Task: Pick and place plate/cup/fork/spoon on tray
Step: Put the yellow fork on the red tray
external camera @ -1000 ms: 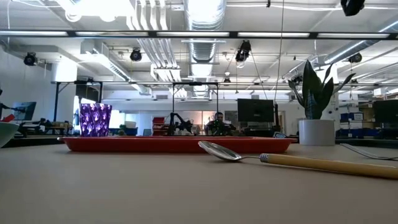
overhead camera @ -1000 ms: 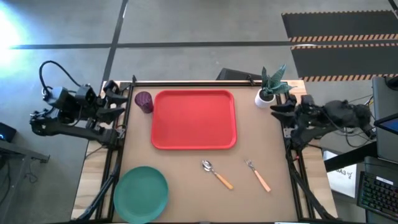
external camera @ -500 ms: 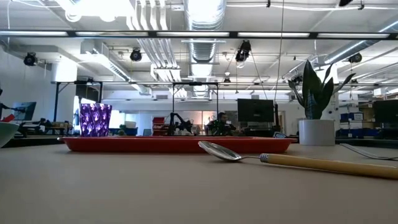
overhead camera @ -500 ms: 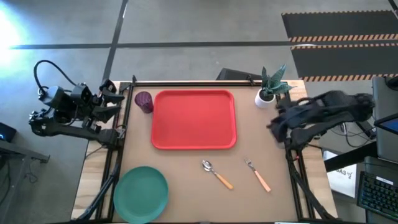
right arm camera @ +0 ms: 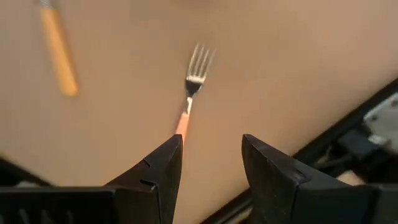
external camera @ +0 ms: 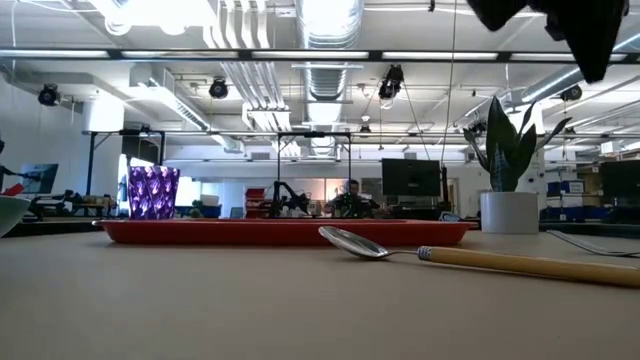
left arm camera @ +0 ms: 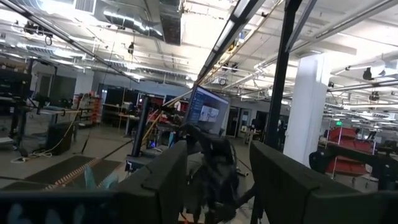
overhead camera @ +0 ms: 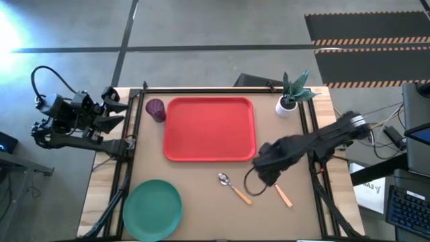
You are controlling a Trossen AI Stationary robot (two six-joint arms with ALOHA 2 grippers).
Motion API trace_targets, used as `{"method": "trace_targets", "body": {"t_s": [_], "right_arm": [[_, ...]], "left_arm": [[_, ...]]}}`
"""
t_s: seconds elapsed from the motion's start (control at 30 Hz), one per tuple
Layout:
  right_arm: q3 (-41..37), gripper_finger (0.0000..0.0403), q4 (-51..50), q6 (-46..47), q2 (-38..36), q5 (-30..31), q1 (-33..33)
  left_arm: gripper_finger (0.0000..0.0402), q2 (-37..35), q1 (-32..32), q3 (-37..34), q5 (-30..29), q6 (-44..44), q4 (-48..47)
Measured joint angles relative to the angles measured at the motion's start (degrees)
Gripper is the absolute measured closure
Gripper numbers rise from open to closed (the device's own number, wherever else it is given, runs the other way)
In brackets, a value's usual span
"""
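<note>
While unheld, one fork (right arm camera: 193, 79), one spoon (overhead camera: 233, 187).

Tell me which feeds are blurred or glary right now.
High view: the right gripper smears with motion, glare whitens the far-left floor. Right wrist view: the silver-tined, orange-handled fork and the orange spoon handle are soft. Low view: bright ceiling lights.

No legible text or labels

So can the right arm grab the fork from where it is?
Probably yes. The right gripper hangs open right above the fork, which lies alone on the bare table, with nothing between them.
</note>
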Motion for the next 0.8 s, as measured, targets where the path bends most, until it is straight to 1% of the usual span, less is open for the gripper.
{"method": "trace_targets", "body": {"t_s": [0.23,0.37,0.6,0.7,0.8], "right_arm": [[-0.6,0.0248,0.8,7.9,4.3,-2.9,5.7],[-3.0,0.0248,6.5,14.8,4.4,-3.2,9.6],[-14.7,0.0248,22.6,28.9,1.8,-3.1,15.2],[-20.0,0.0248,30.5,31.5,0.9,-3.4,16.0],[-24.0,0.0248,34.9,31.6,0.4,-2.9,15.8]], "left_arm": [[0.0242,-0.2,0.0,0.0,0.2,-0.1,-0.1],[0.0242,0.1,0.0,-0.1,0.2,0.0,-0.1],[0.0242,0.7,0.0,-0.1,1.4,0.0,0.0],[0.0242,0.9,0.0,-0.1,1.6,-0.1,0.0],[0.0242,1.0,0.0,-0.1,1.6,-0.4,0.0]]}}
